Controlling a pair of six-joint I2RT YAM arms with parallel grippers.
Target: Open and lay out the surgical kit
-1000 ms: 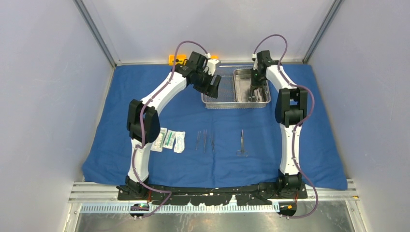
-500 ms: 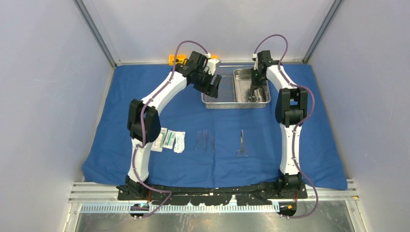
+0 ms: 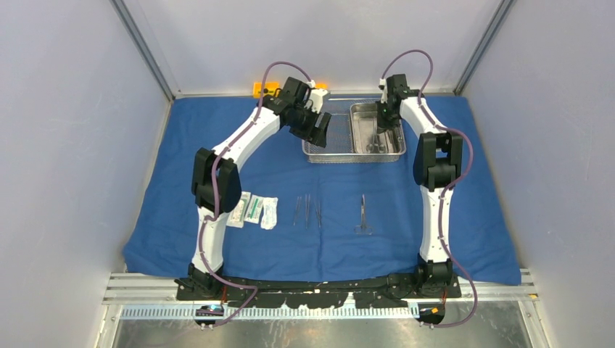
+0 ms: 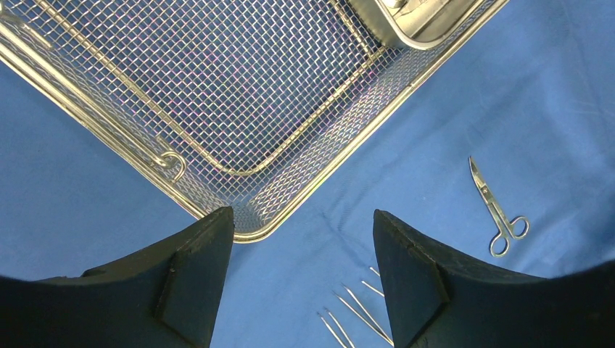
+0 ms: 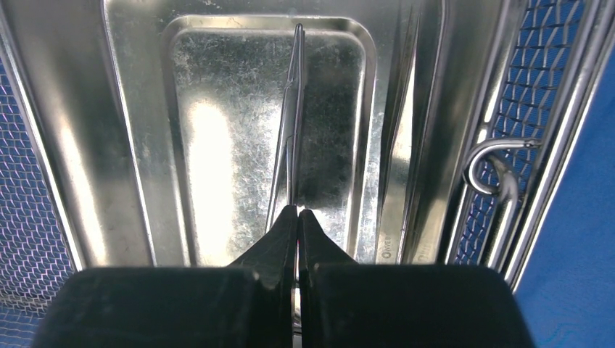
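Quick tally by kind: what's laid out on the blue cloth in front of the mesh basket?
White-green packets: 3
Forceps: 3, thin and close together
Scissors: 1
Total: 7

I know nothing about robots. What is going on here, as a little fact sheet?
Left hand: open, at a corner of the mesh basket
Right hand: shut on forceps in the solid tray
Tray: sits inside the basket
Laid out on blue cloth: three packets, thin instruments, scissors
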